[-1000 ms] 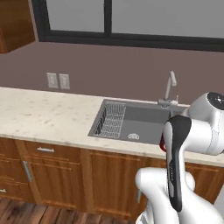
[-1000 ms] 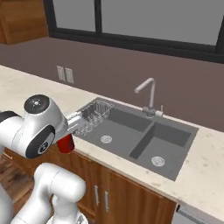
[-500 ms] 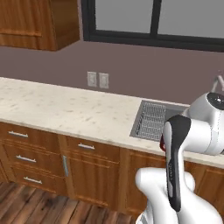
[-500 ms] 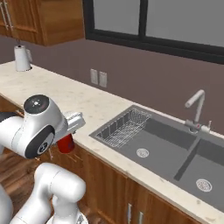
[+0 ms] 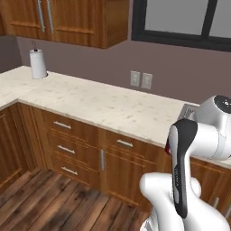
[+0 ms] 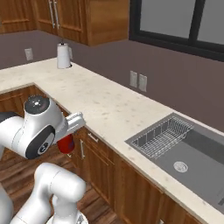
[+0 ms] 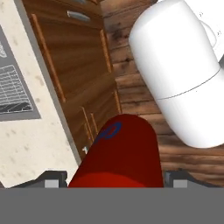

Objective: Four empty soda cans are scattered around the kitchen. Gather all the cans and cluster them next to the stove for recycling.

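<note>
Red soda can (image 7: 120,153) sits clamped between the fingers (image 7: 51,178), carried low in front of the wooden cabinet doors (image 6: 100,168). Beyond, the speckled counter (image 6: 105,105) runs to the sink (image 6: 183,148), a paper towel roll (image 6: 64,55) far back.

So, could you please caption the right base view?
Gripper carrying a red soda can alongside the counter.

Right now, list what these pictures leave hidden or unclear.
- Red can: its base is cut off by the hand view's bottom edge; in the left base view the arm covers all but a sliver.
- Can's logo: only partly visible in the hand view.
- Sink: cut off by the right base view's right edge.
- Paper towel roll: too small for detail in the left base view.
</note>
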Robot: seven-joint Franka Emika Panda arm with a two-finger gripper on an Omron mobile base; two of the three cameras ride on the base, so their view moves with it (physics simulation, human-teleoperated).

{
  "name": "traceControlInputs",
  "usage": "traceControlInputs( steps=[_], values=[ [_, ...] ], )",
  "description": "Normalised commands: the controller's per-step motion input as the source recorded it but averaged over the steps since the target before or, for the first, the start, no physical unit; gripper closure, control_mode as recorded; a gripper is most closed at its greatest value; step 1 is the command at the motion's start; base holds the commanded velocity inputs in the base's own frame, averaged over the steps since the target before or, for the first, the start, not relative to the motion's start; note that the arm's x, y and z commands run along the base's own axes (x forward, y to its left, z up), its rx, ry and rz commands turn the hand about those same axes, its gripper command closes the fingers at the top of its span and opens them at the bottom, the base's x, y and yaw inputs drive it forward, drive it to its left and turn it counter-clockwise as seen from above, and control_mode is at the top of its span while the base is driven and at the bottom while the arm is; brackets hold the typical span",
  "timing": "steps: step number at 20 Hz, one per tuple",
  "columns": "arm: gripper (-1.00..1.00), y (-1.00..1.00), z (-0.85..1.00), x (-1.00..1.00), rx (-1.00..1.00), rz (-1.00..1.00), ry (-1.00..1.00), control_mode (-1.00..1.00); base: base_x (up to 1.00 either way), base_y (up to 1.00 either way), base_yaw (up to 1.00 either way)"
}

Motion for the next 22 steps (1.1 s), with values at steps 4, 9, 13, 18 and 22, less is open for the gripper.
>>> traceControlInputs(
  steps=[4, 9, 13, 18, 22],
  values=[
    [1.00, 0.00, 0.00, 0.00, 0.00, 0.00, 0.00, 1.00, -0.03, 0.57, 0.35],
    [1.00, 0.00, 0.00, 0.00, 0.00, 0.00, 0.00, 1.00, 0.00, 0.54, 0.34],
    [1.00, 0.00, 0.00, 0.00, 0.00, 0.00, 0.00, 1.00, 0.10, 0.49, 0.31],
    [1.00, 0.00, 0.00, 0.00, 0.00, 0.00, 0.00, 1.00, 0.21, 0.48, 0.29],
    [1.00, 0.00, 0.00, 0.00, 0.00, 0.00, 0.00, 1.00, 0.43, 0.41, 0.24]
  ],
)
